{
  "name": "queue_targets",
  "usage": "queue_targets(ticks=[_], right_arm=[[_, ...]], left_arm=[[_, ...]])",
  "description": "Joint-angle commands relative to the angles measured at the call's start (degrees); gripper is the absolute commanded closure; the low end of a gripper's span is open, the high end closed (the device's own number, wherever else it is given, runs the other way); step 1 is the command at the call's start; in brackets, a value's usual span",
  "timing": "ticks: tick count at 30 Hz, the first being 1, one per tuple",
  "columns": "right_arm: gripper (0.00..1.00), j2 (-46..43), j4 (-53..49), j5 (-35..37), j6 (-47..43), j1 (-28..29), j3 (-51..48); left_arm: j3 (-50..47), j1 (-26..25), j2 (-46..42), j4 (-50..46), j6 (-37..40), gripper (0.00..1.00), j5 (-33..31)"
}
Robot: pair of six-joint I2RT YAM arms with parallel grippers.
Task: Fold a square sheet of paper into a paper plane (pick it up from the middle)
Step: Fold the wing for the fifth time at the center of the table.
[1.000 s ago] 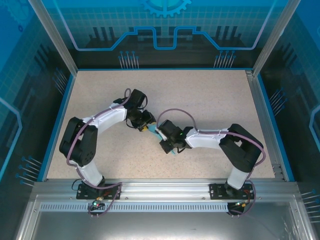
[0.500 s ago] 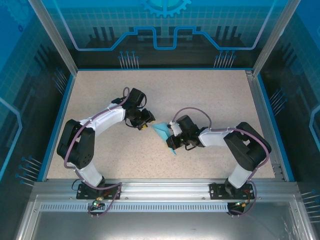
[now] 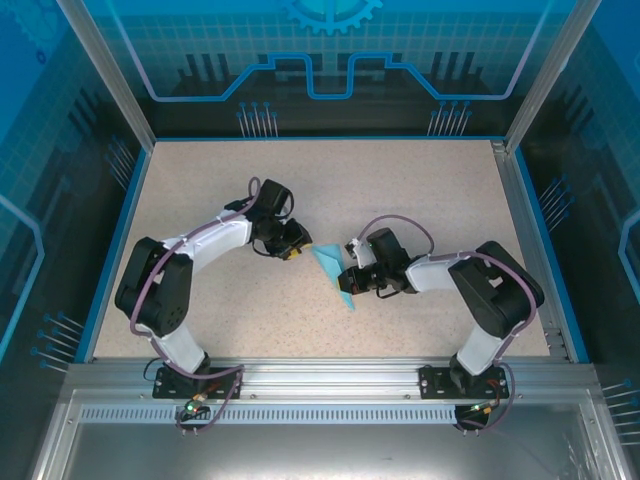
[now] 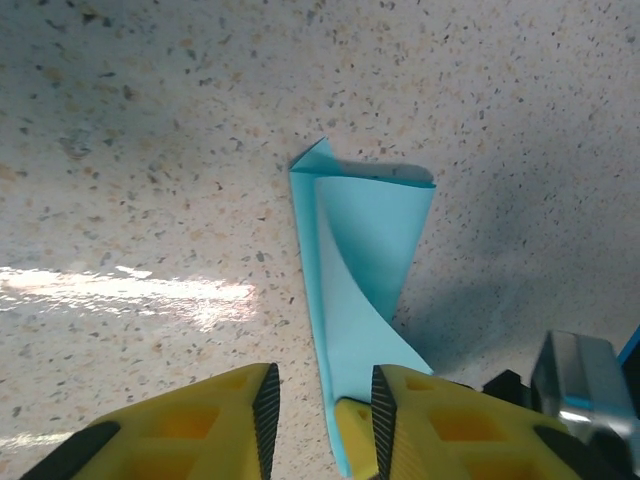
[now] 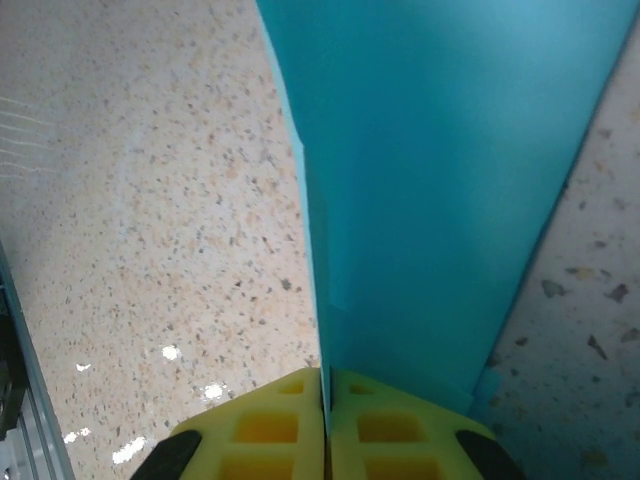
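Note:
The light-blue sheet of paper is folded into a narrow pointed shape like a paper plane and stands on edge on the table between the two arms. My right gripper is shut on its lower edge; in the right wrist view the paper rises straight from the closed yellow fingertips. My left gripper is at the paper's far tip. In the left wrist view its jaws stand apart, and the paper's long edge runs down between them, close to the right finger.
The speckled beige table stretches wide behind both arms. A blue rim and glass walls enclose it. The metal rail with the arm bases lies along the near edge.
My right arm has drawn back to the right with the paper, exposing more of it. My left gripper has shifted slightly right toward the paper and its jaws have narrowed.

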Motion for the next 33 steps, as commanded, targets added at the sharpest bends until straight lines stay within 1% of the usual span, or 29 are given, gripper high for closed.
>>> queue_targets(ticks=[1, 9, 12, 16, 22, 28, 33], right_arm=[[0.92, 2.23, 0.28, -1.98, 2.24, -0.87, 0.66], [0.93, 2.74, 1.33, -1.21, 5.37, -2.18, -0.86], [0.93, 3.69, 2.09, -2.30, 6.75, -2.72, -1.03], [0.93, 4.60, 4.26, -2.64, 8.12, -2.96, -1.57], [0.93, 5.25, 3.72, -2.64, 8.68, -3.54, -1.72], [0.93, 5.70, 3.33, -2.35, 8.86, -3.91, -2.09], [0.93, 5.72, 3.10, -1.84, 8.97, -3.99, -2.58]], left_arm=[[-1.29, -0.81, 1.75, 2.74, -0.51, 0.67, 2.98], [-2.51, -2.87, 2.94, 8.69, -1.36, 0.68, 5.13], [-4.16, -3.52, 3.21, 13.41, -1.93, 0.68, 5.95], [-7.69, -4.45, 3.81, 22.39, -3.44, 0.69, 8.05], [-13.07, -5.02, 5.15, 34.07, -6.80, 0.71, 9.98], [-13.89, -6.39, 6.51, 39.80, -7.01, 0.69, 10.73], [-13.15, -6.97, 9.08, 41.79, -6.56, 0.69, 11.21]])
